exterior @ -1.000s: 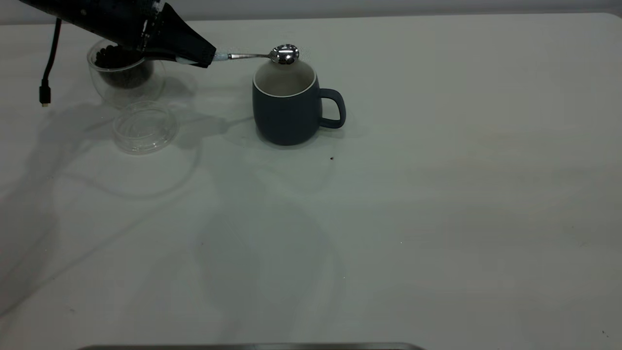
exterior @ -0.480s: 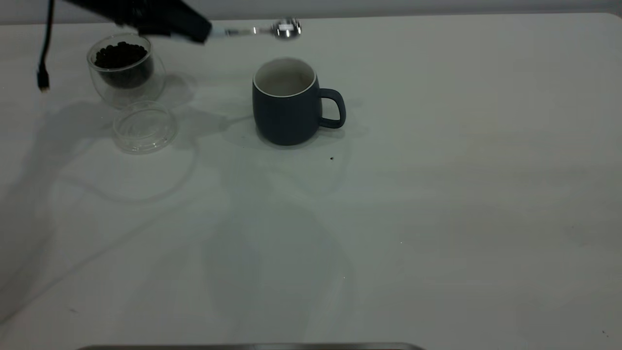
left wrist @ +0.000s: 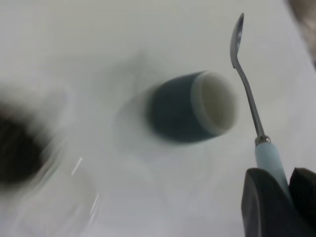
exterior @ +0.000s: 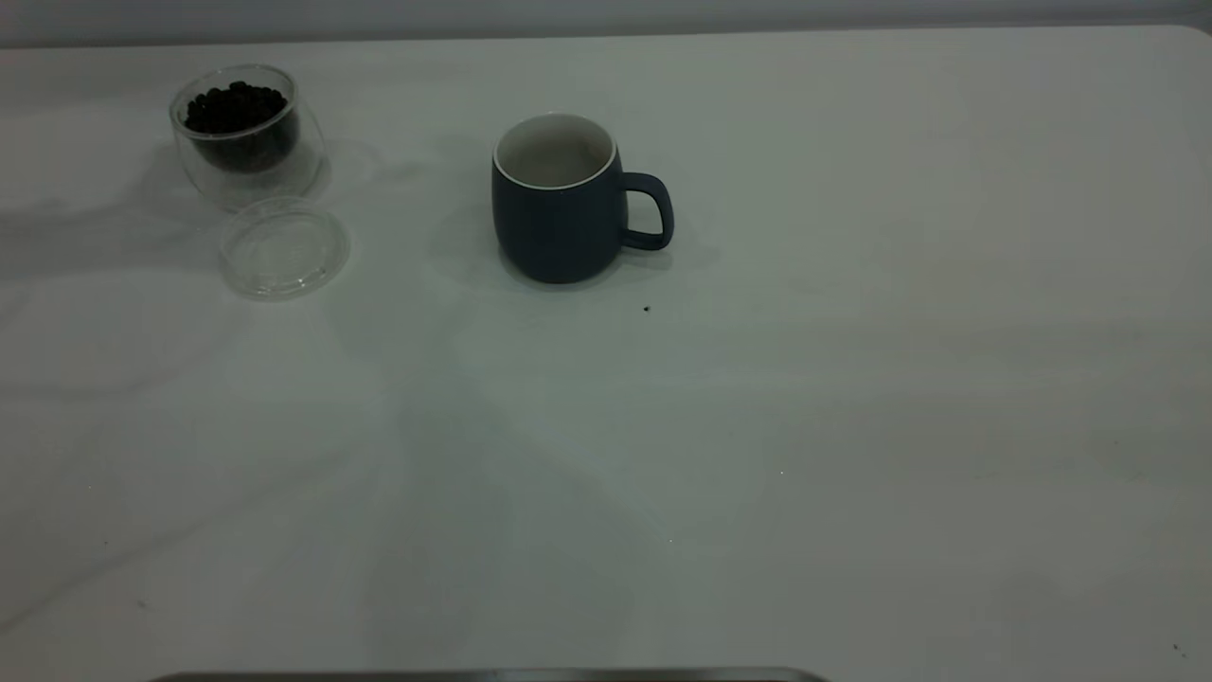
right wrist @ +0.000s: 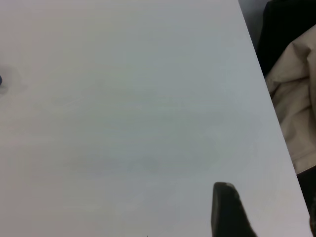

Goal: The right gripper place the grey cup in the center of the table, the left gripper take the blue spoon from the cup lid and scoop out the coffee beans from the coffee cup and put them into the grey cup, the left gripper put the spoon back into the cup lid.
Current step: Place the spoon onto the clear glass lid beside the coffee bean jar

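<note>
The grey cup [exterior: 559, 223] stands upright near the table's [exterior: 852, 379] middle, handle to the right, its white inside showing no beans. At the far left the coffee cup [exterior: 241, 133] holds the coffee beans [exterior: 235, 104], and the clear cup lid [exterior: 282, 248] lies bare just in front of it. Neither arm shows in the exterior view. In the left wrist view my left gripper [left wrist: 285, 174] is shut on the pale handle of the blue spoon [left wrist: 247, 94], high above the grey cup [left wrist: 182, 113]. The spoon's bowl is edge-on. My right gripper [right wrist: 269, 210] hangs open over bare table.
A small dark speck [exterior: 647, 308] lies in front of the grey cup. The right wrist view shows the table's edge [right wrist: 266, 94] with beige cloth [right wrist: 296, 84] beyond it. A dark strip [exterior: 492, 675] runs along the near edge.
The left gripper, holding the spoon over the grey cup's far rim, rose and left the exterior view at the top. The cups and lid stayed put.
</note>
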You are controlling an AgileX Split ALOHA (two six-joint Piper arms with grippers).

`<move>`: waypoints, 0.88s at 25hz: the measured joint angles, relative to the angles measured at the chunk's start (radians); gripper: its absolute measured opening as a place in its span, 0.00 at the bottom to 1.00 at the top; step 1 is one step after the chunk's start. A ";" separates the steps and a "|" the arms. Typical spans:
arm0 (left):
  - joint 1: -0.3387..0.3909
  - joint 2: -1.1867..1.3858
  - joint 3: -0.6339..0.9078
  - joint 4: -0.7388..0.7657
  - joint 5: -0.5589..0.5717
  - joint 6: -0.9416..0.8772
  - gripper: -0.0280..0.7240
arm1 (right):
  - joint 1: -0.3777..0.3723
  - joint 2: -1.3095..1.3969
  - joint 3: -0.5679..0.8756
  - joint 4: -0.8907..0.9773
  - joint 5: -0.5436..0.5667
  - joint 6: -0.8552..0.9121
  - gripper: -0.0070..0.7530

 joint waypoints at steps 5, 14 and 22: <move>0.104 -0.009 0.029 0.159 0.000 -0.182 0.21 | 0.000 0.000 0.000 0.000 0.000 0.000 0.49; 0.111 0.021 0.180 0.184 0.000 0.062 0.21 | 0.000 0.000 0.000 0.000 0.000 0.000 0.49; 0.111 0.180 0.181 0.106 -0.001 0.097 0.21 | 0.000 0.000 0.000 0.000 0.000 0.000 0.49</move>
